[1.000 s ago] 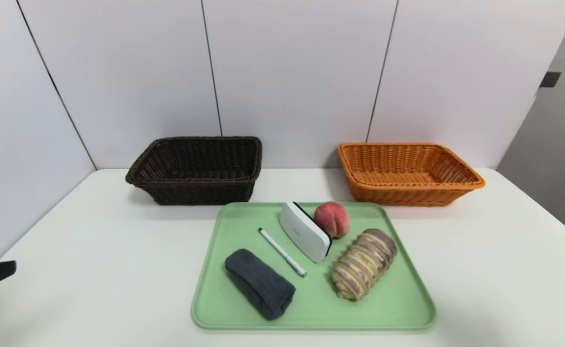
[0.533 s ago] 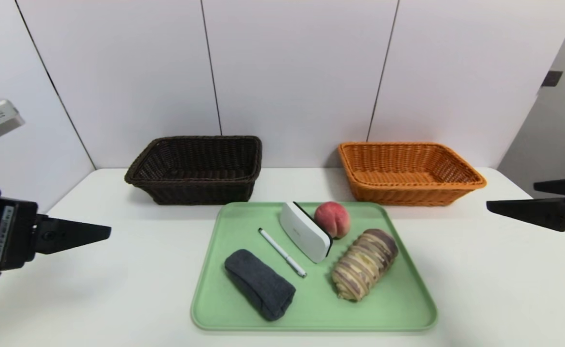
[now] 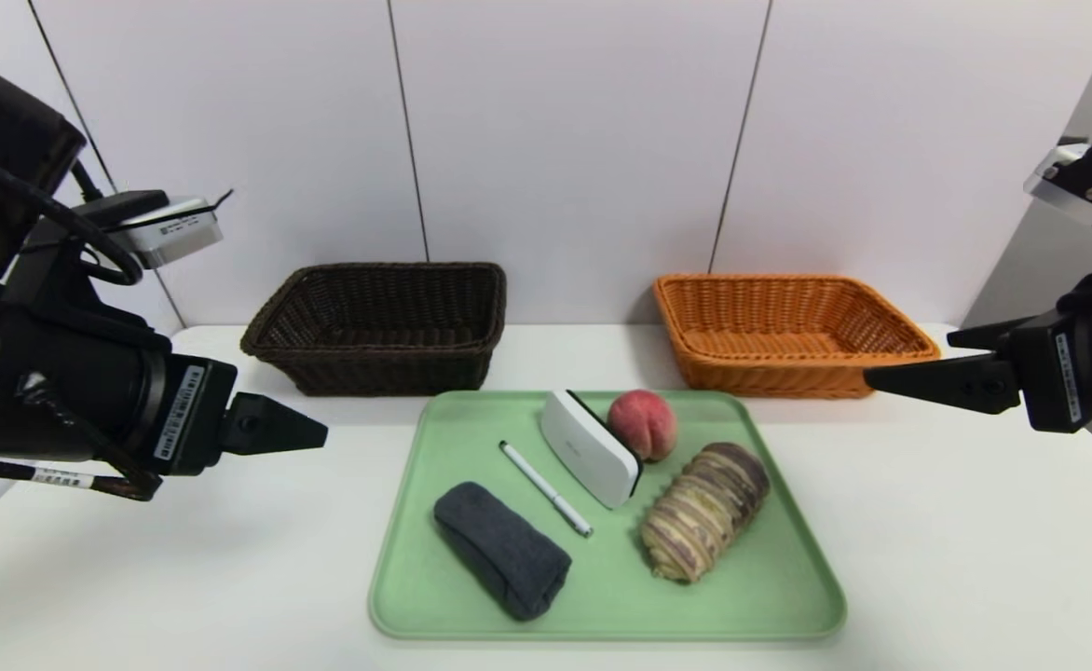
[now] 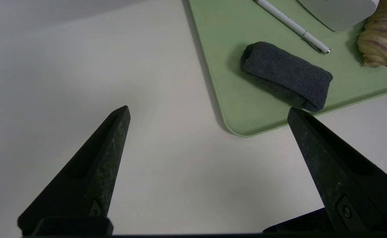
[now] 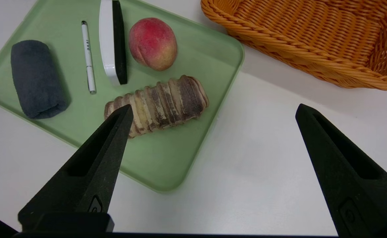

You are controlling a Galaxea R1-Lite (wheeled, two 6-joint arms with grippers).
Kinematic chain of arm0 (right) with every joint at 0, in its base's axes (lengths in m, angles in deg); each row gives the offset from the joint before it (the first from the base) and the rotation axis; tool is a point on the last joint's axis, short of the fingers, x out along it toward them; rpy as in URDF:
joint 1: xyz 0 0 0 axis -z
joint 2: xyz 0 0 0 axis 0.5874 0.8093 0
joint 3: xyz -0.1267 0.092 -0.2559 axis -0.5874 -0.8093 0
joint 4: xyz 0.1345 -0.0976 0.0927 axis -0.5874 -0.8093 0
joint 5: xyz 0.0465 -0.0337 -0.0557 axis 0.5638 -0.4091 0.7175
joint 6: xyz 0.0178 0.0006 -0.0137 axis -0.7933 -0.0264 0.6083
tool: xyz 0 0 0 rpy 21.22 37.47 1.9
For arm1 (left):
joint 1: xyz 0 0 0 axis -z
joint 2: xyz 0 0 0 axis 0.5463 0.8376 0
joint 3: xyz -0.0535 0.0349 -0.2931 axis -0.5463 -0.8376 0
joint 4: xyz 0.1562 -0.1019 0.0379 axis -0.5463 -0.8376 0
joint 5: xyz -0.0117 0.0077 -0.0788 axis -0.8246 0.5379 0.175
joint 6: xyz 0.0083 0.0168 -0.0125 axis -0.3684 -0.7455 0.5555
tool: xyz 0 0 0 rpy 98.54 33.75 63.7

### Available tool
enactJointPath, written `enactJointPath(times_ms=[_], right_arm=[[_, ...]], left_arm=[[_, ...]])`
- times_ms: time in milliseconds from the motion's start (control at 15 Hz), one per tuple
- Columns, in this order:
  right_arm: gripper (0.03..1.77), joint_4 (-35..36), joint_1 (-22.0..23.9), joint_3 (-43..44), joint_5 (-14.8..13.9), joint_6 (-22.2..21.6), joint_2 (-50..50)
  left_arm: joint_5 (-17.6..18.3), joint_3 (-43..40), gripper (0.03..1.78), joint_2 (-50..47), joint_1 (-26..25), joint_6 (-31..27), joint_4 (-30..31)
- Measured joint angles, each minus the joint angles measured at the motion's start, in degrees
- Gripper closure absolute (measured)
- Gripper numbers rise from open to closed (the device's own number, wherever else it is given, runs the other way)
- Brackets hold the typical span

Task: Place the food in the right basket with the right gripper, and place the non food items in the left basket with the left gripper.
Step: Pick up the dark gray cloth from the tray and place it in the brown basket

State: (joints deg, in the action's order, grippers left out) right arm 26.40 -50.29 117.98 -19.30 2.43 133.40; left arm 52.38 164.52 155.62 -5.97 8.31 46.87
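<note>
White table (image 3: 975,522), five-item green tray (image 3: 770,568)

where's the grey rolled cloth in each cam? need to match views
Head view: rolled grey cloth on the green tray's near-left part, beside the white pen.
Left wrist view: cloth upper right of centre, beyond the open left gripper.
Right wrist view: cloth at far left edge of the tray.
Shared landmark: the pen, next to the cloth in all three.

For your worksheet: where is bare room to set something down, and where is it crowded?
Bare table lies beside the green tray, and between the dark basket and orange basket. Both baskets are empty. The tray's middle is crowded; its near right corner is free.
</note>
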Motion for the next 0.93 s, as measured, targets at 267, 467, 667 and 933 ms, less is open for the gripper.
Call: enactJointPath(times_ms=[267,467,667,933], right_arm=[[0.1,0.12,0.38,-0.51,-0.05,-0.13,0.63],[0.1,0.23,0.82,-0.93,-0.02,-0.46,0.72],[0.1,0.3,0.96,-1.6,0.05,-0.51,0.71],[0.1,0.37,1.01,-2.5,0.06,-0.51,0.49]], left_arm=[[-0.83,0.18,0.12,3.28,2.91,2.21,0.18],[-0.67,1.71,0.12,5.14,5.67,1.63,0.55],[1.15,3.63,0.12,7.28,6.78,-5.95,0.66],[11.07,7.96,0.12,12.13,6.5,-22.58,1.05]])
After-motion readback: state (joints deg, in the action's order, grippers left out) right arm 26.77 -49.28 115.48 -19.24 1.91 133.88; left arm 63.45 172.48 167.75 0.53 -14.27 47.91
